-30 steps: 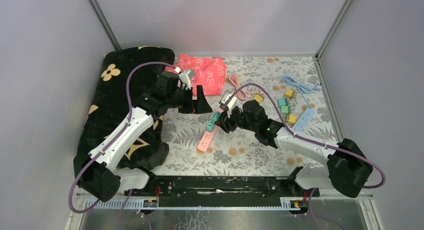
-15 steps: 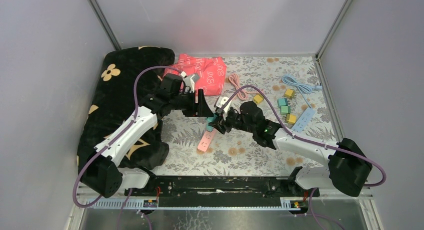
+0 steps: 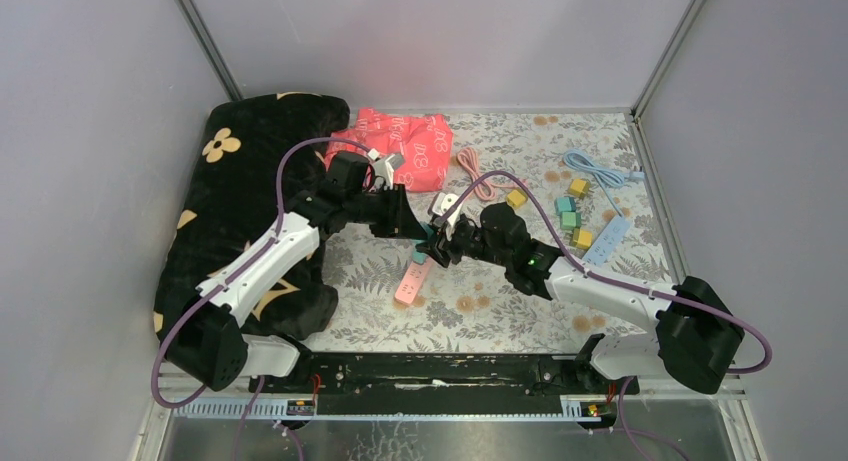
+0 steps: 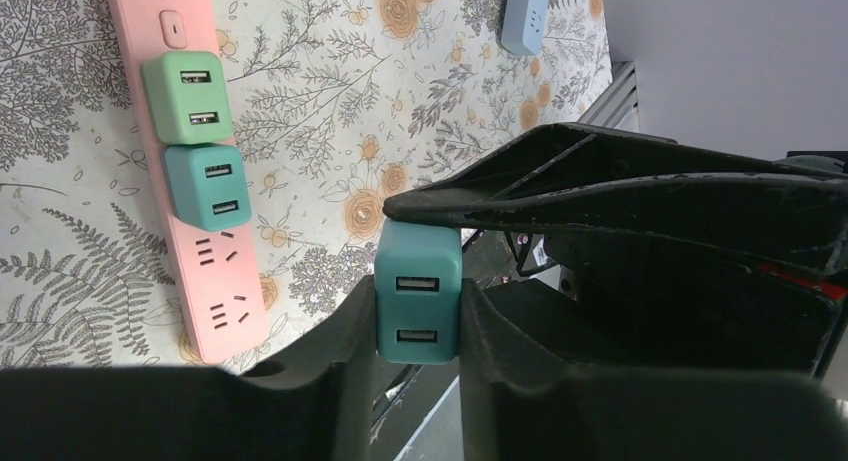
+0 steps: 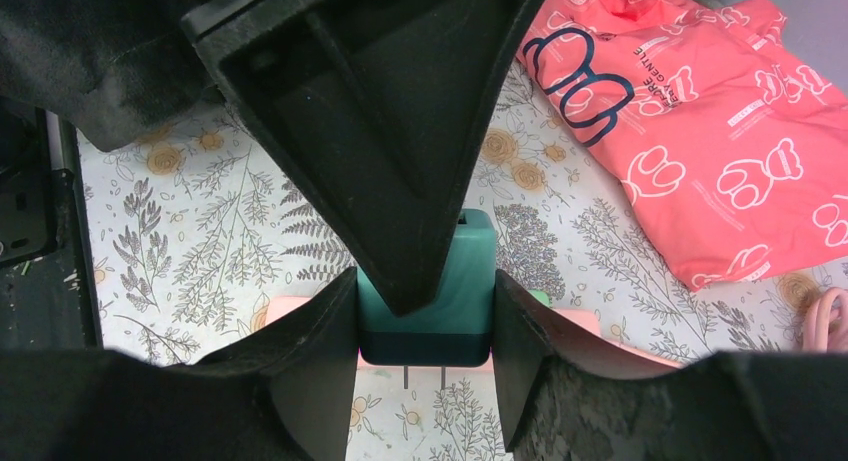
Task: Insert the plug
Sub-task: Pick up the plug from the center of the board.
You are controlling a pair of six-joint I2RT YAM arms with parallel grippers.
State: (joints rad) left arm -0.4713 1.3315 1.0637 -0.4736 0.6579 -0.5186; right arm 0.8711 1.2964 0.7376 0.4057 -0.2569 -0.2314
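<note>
A teal plug (image 4: 418, 271) with two USB ports hangs above the floral cloth, and both grippers grip it. My left gripper (image 4: 418, 303) is shut on its sides. My right gripper (image 5: 425, 326) is shut on the same plug (image 5: 462, 281), whose two prongs point down at the pink power strip (image 5: 300, 309). In the top view the two grippers (image 3: 418, 225) (image 3: 438, 243) meet over the strip (image 3: 410, 279). On the strip (image 4: 225, 311) sit a green plug (image 4: 185, 96) and another teal plug (image 4: 208, 186), with free sockets below them.
A black flowered blanket (image 3: 235, 181) lies at the left and a red garment (image 3: 405, 146) at the back. A pink cable (image 3: 475, 171), a blue cable (image 3: 595, 169), several small plugs (image 3: 570, 216) and a blue power strip (image 3: 608, 239) lie at the right.
My left arm has swung right to the right gripper and closed its jaws on the teal plug held there. The right arm has shifted slightly left, still holding the plug.
</note>
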